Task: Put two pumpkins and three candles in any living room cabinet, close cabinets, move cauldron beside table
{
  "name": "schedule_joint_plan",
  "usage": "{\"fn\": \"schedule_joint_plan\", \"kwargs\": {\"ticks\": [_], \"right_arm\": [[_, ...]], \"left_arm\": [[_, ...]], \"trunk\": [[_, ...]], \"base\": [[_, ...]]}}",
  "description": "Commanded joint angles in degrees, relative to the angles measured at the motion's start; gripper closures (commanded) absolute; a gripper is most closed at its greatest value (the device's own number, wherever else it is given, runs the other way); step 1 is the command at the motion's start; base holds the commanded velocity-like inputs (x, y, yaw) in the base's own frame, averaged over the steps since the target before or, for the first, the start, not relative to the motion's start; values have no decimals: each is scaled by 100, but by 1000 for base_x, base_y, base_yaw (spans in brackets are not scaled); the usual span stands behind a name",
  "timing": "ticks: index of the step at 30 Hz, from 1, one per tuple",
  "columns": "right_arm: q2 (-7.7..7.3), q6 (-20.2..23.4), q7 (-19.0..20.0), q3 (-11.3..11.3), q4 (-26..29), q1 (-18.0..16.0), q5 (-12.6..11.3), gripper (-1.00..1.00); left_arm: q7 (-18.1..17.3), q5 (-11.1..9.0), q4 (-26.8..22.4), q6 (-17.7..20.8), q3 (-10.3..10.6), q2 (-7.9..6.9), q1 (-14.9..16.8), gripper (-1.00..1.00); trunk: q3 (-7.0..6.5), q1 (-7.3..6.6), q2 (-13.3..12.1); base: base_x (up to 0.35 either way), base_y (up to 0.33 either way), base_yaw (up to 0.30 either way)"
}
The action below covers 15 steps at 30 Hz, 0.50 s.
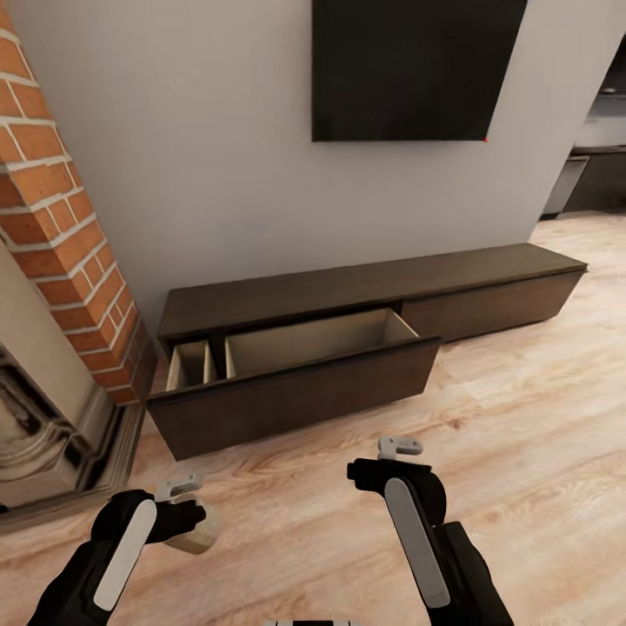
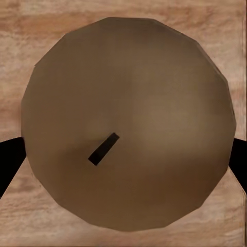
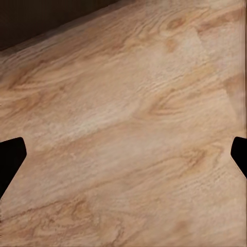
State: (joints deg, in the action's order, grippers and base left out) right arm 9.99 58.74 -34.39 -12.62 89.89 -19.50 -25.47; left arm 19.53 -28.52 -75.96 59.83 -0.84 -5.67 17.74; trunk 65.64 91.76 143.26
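Note:
My left gripper (image 1: 184, 513) is shut on a beige candle (image 1: 196, 536), held low over the wood floor. From the left wrist camera the candle's round top and dark wick (image 2: 103, 149) are close up, with a black finger (image 2: 7, 159) at each side. The right gripper (image 1: 399, 449) hangs open above bare floor, fingertips (image 3: 11, 154) wide apart. Ahead stands the long dark brown cabinet (image 1: 487, 300); its wide front (image 1: 296, 396) is pulled out, showing pale beige walls and no contents that I can see. Pumpkins, cauldron and table are out of view.
A red brick fireplace column (image 1: 61, 235) and its grey hearth (image 1: 43, 435) stand at the left, close to the cabinet's open end. A black screen (image 1: 417, 65) hangs on the wall above. Wood floor (image 1: 539, 417) stretches right toward a kitchen opening (image 1: 596, 165).

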Motion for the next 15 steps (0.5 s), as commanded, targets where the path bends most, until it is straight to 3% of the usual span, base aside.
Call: {"fn": "schedule_joint_plan", "kwargs": {"ticks": [1, 4, 15], "right_arm": [[1, 15, -59, -5, 3, -7, -84, -100], [1, 15, -59, -4, 3, -9, -112, -100], [1, 23, -66, 11, 3, -40, -116, -100]], "left_arm": [[51, -66, -10, 17, 2, 15, 1, 100], [51, -61, -11, 17, 6, 81, 1, 100], [51, -57, -7, 16, 6, 102, 1, 100]], "trunk": [[-18, -3, 0], [-81, -29, -39], [-278, -271, -480]], "base": [[0, 0, -273], [0, 0, -273], [0, 0, -267]]}}
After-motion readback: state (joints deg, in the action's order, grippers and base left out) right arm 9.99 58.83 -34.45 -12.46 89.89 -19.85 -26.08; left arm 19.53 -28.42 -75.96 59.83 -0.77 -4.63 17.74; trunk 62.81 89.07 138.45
